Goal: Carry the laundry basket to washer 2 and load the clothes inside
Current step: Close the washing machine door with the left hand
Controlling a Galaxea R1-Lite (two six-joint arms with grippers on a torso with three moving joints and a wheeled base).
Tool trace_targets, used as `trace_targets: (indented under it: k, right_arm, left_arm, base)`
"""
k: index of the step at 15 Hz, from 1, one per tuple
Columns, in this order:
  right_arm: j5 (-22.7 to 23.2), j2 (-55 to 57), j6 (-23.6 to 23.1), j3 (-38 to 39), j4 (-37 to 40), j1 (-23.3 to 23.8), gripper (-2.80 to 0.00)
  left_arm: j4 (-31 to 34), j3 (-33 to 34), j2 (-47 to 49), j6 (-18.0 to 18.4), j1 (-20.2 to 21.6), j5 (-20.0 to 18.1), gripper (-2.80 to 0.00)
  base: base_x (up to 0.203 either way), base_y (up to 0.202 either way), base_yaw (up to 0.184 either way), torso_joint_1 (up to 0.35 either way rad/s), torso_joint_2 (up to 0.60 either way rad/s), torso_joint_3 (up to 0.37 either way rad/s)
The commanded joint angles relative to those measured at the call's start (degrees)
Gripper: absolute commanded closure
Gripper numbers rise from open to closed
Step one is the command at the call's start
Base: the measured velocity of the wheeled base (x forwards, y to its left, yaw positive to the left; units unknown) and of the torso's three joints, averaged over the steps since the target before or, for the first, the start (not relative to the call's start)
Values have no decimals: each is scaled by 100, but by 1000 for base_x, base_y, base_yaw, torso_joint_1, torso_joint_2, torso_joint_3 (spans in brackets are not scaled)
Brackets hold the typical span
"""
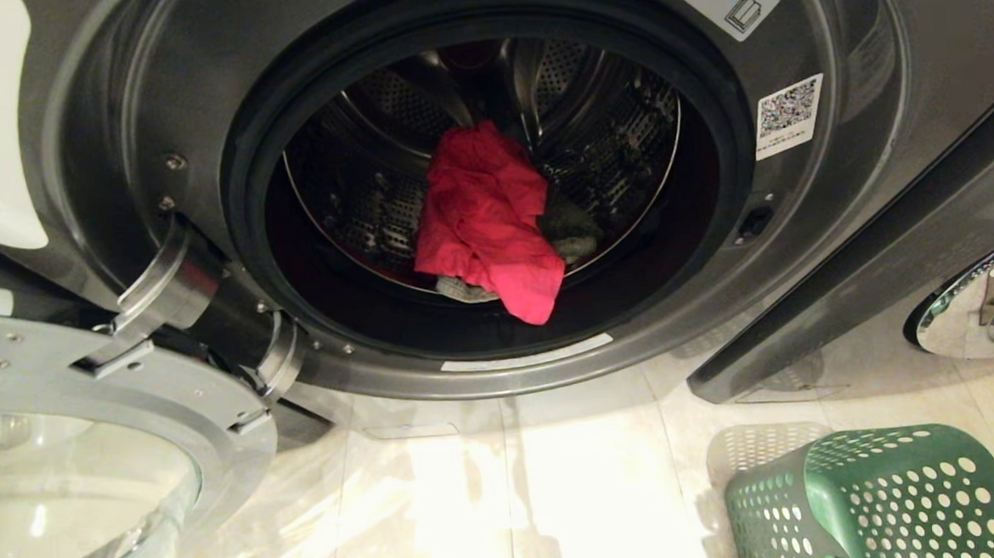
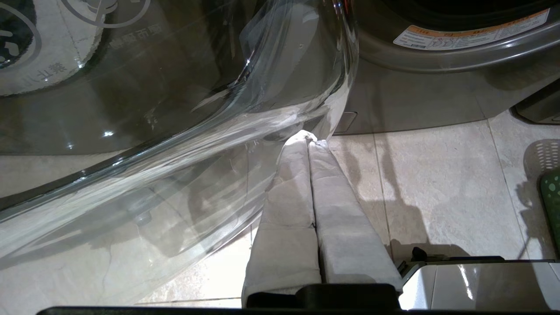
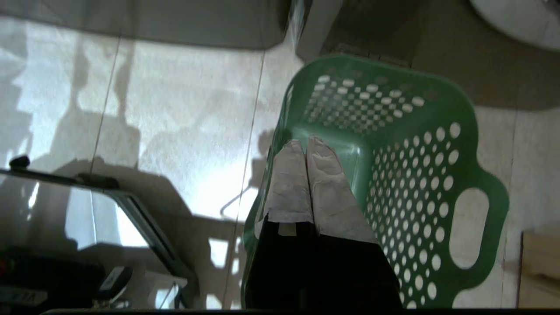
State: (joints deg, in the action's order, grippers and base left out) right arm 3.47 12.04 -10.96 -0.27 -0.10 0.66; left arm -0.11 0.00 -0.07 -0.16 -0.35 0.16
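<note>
green and perforated, the laundry basket (image 3: 393,183) is lying empty on the floor right under the right tool (image 3: 305,144), pressed together, while red clothes (image 1: 485,220) are sitting in washer 2 (image 1: 492,186); left tool (image 2: 309,138), also pressed together, is idling beside the glass door (image 2: 175,131).

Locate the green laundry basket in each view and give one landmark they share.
Head view: laundry basket, lower right corner, on the floor.
Left wrist view: only a green sliver at the right edge.
Right wrist view: centre-right, no clothes visible inside.
Shared landmark: the pale floor tiles.
</note>
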Motion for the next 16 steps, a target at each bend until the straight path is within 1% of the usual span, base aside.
trace_targets:
  k: [1,3,5,7,13,16]
  right_arm:
    - [8,-661,-11,18,17,-54,0]
    - [9,-1208,21,24,15,-78,0]
    - [4,-1195,77,27,36,-92,0]
    - [4,-1195,235,27,54,-92,0]
    - [13,-1195,162,27,27,-92,0]
    - [-57,-1195,471,27,54,-92,0]
  left_arm:
    - [2,0,-1,-10,0,2,0]
    - [2,0,4,-2,0,2,0]
    - [2,0,-1,-2,0,2,0]
    - [2,0,-1,-2,0,2,0]
    - [2,0,-1,-2,0,2,0]
    - [2,0,-1,-2,0,2,0]
  base:
    - [0,0,0,0,0,0]
    - [0,0,0,0,0,0]
    - [0,0,0,0,0,0]
    - [0,0,0,0,0,0]
    - [0,0,0,0,0,0]
    - [0,0,0,0,0,0]
